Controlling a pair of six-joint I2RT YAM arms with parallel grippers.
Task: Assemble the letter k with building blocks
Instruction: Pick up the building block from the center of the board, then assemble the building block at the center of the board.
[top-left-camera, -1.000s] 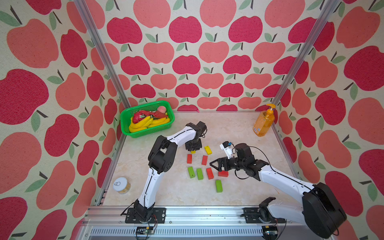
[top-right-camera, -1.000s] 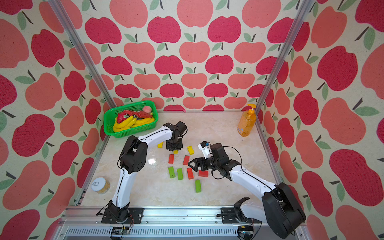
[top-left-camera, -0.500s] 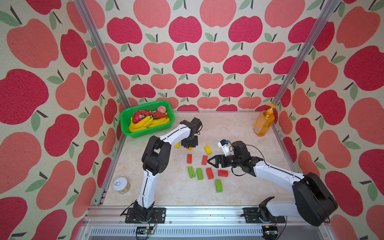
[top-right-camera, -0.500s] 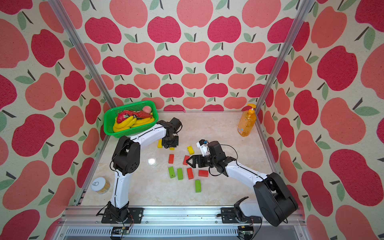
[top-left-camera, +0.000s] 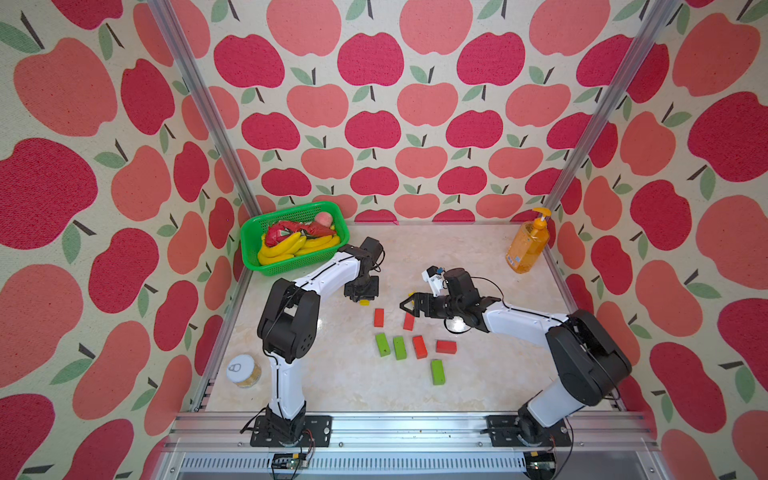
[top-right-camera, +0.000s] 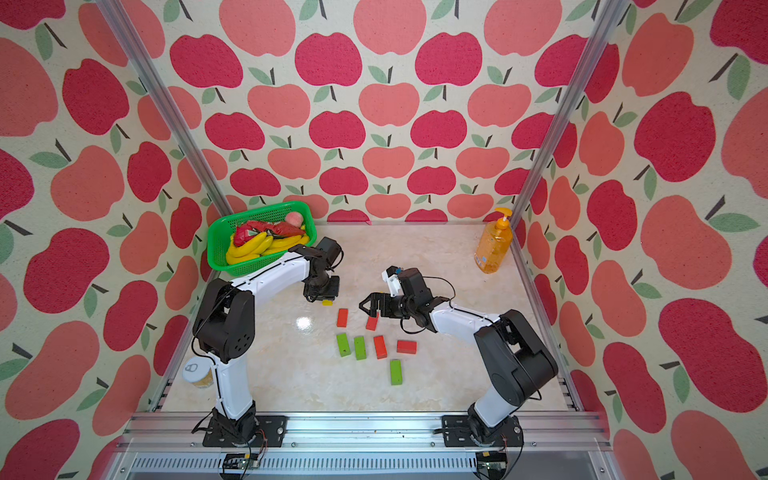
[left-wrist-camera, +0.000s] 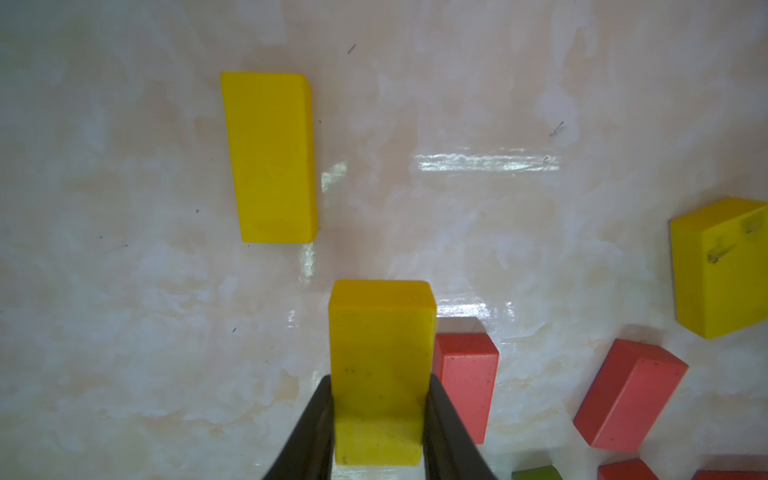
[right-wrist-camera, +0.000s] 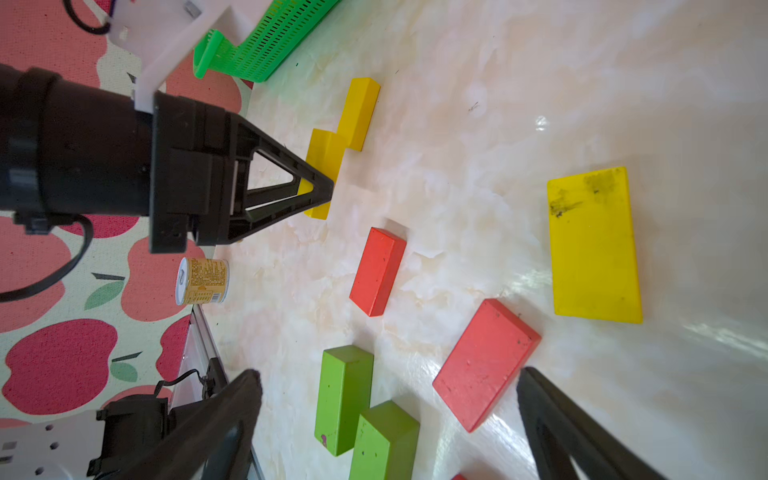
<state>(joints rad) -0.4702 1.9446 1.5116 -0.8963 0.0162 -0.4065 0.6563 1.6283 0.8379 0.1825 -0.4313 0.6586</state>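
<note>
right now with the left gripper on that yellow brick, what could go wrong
The left gripper holds a yellow brick close beside a red brick; shifting it could nudge that one. The held brick sits off line from the lying yellow brick, so the bar may end crooked.

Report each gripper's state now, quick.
Left gripper: shut on a small matte yellow rectangular block.
Right gripper: open, holding nothing.

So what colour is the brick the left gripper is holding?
Yellow. The left wrist view shows it best: the left gripper clamps the yellow brick.
</note>
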